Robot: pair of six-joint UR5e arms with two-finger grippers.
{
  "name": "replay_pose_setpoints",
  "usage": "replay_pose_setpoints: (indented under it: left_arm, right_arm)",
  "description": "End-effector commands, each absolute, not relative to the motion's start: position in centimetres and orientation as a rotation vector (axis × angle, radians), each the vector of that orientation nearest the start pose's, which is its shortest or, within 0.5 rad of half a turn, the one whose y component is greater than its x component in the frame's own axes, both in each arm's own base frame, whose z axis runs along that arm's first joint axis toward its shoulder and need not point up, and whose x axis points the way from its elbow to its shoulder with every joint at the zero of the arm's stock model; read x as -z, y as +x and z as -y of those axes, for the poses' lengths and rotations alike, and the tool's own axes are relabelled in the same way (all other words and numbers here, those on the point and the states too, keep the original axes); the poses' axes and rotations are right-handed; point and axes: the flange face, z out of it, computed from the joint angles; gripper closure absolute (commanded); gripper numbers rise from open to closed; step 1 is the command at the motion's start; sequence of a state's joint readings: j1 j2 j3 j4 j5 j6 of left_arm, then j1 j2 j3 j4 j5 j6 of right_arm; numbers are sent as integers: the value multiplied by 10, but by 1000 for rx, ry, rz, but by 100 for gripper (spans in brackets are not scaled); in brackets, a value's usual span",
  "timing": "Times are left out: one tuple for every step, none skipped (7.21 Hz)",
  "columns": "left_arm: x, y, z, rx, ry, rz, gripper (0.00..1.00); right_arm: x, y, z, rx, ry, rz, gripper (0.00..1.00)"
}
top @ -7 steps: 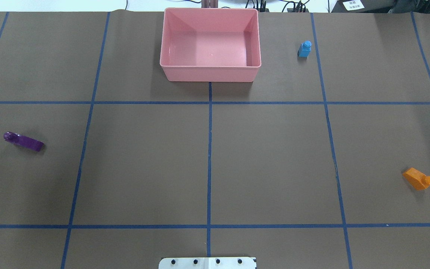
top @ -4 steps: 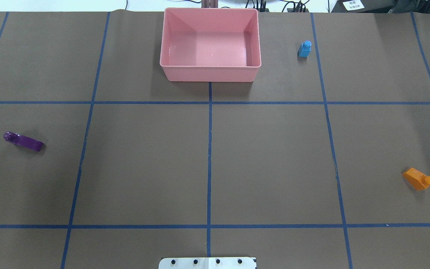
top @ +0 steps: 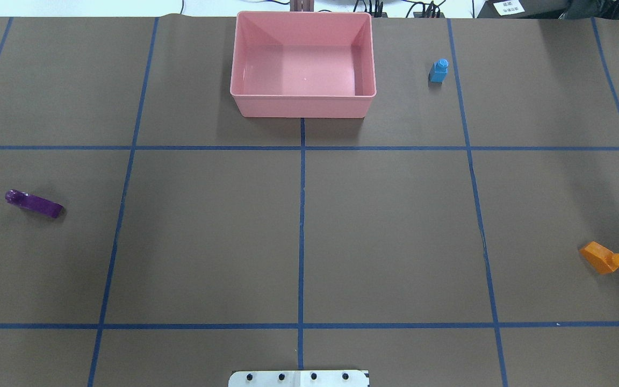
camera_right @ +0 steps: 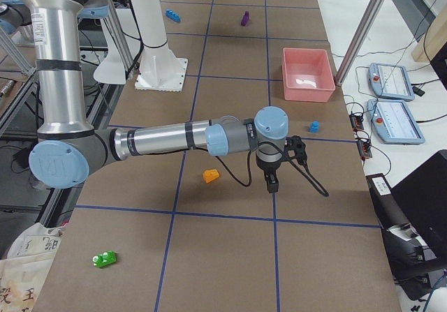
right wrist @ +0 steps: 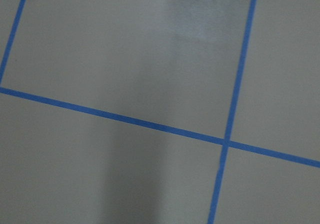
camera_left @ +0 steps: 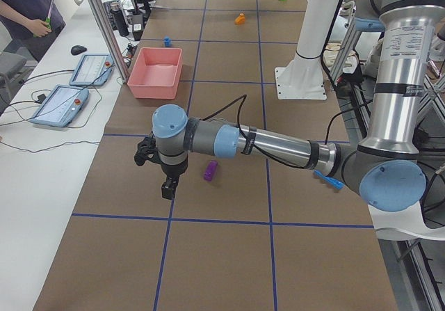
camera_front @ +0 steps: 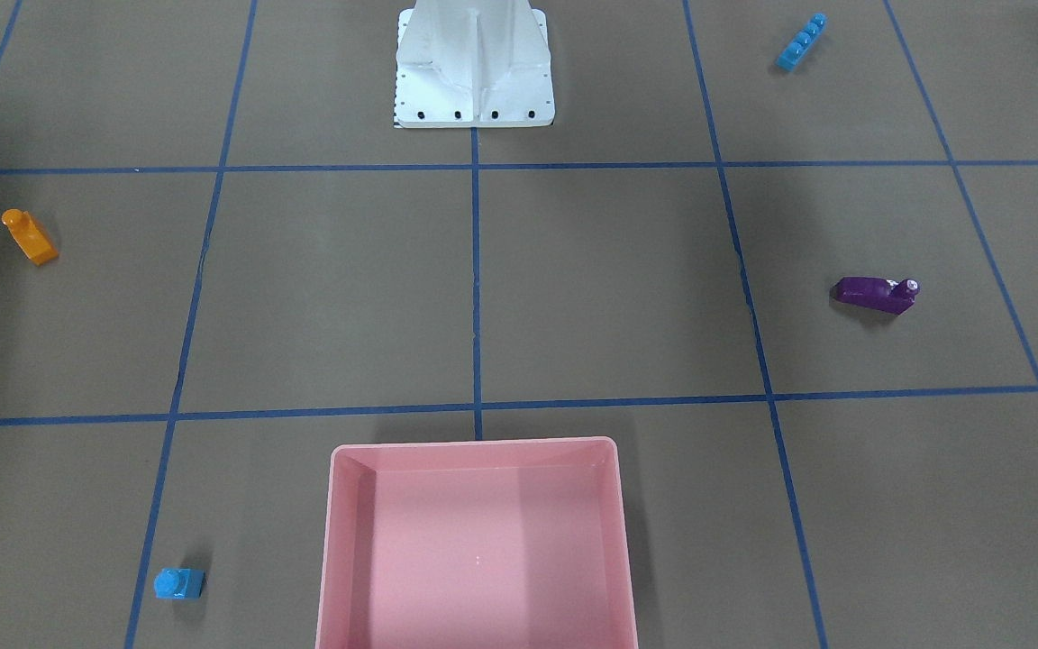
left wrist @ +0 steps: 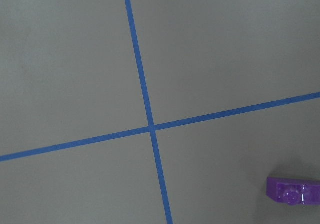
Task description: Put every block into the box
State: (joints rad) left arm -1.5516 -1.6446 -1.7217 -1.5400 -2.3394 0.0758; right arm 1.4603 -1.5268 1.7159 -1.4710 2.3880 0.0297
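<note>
The pink box (top: pixel 303 106) stands empty at the table's far middle. The purple sloped block (top: pixel 34 204) lies at the left, the orange sloped block (top: pixel 602 258) at the right, and the small blue cube (top: pixel 438 70) right of the box. The long blue block (camera_front: pixel 800 41) and the green block (camera_right: pixel 105 259) lie outside the overhead view. My left gripper (camera_left: pixel 167 186) hangs near the purple block (camera_left: pixel 210 171). My right gripper (camera_right: pixel 271 181) hangs near the orange block (camera_right: pixel 210 176). I cannot tell whether either is open or shut.
The white robot base (top: pixel 299 378) is at the near middle edge. Blue tape lines grid the brown table cover. Teach pendants (camera_left: pixel 62 106) lie on the bench beyond the table's far side, where an operator (camera_left: pixel 28 12) stands.
</note>
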Motion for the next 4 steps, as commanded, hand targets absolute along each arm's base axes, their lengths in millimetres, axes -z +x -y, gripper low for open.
replay_pose_setpoints:
  left_arm:
    - [-541, -48, 532, -157, 212, -770, 0]
    - [-537, -30, 535, -150, 188, -776, 0]
    - [-538, -28, 535, -133, 179, -780, 0]
    - [-540, -28, 533, -133, 179, -782, 0]
  right_arm:
    - [-510, -120, 519, 255, 278, 881, 1]
    - [-513, -156, 507, 270, 282, 861, 1]
    - [-521, -166, 497, 289, 265, 850, 1]
    - [-533, -164, 474, 299, 238, 843, 1]
